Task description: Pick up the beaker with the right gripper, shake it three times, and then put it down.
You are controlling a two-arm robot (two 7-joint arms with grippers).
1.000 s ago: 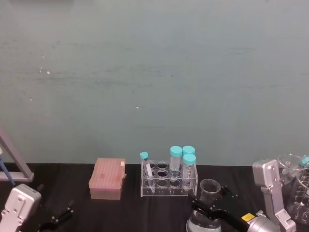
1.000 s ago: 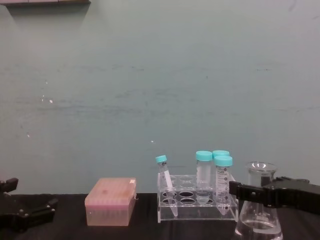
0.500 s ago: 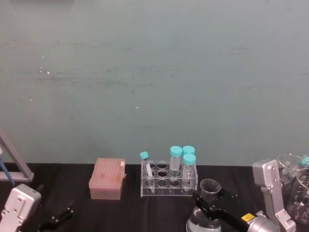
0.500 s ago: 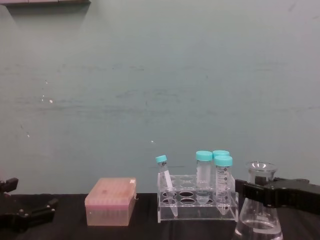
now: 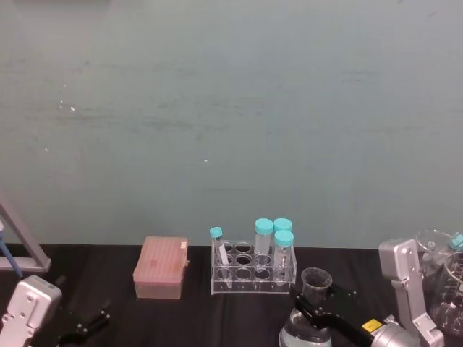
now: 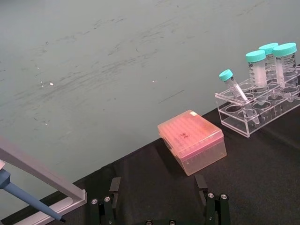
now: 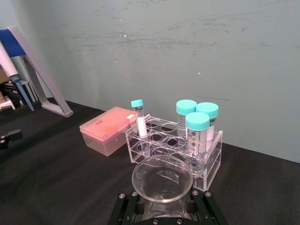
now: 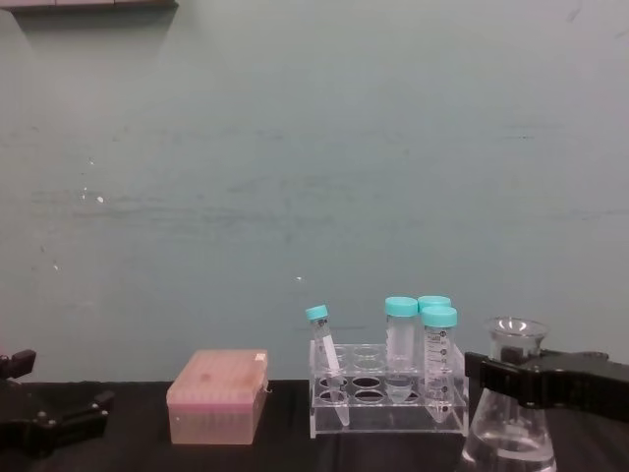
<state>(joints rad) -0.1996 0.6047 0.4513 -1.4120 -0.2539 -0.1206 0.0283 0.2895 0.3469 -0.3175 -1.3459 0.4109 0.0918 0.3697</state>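
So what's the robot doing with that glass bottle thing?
The right gripper is clamped around the neck of the beaker, just right of the tube rack. The beaker's base is cut off from view, so I can't tell if it's lifted. The left gripper sits open and idle, low on the left.

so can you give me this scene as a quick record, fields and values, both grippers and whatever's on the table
right gripper: shut around the neck of the flask, on the right side of the table
flask: upright; cannot tell whether its base touches the table
left gripper: open, holding nothing, low at the left side
rack: clear, just left of the flask, holds four teal-capped tubes, the smallest leaning
pink box: closed, left of the rack
table: black
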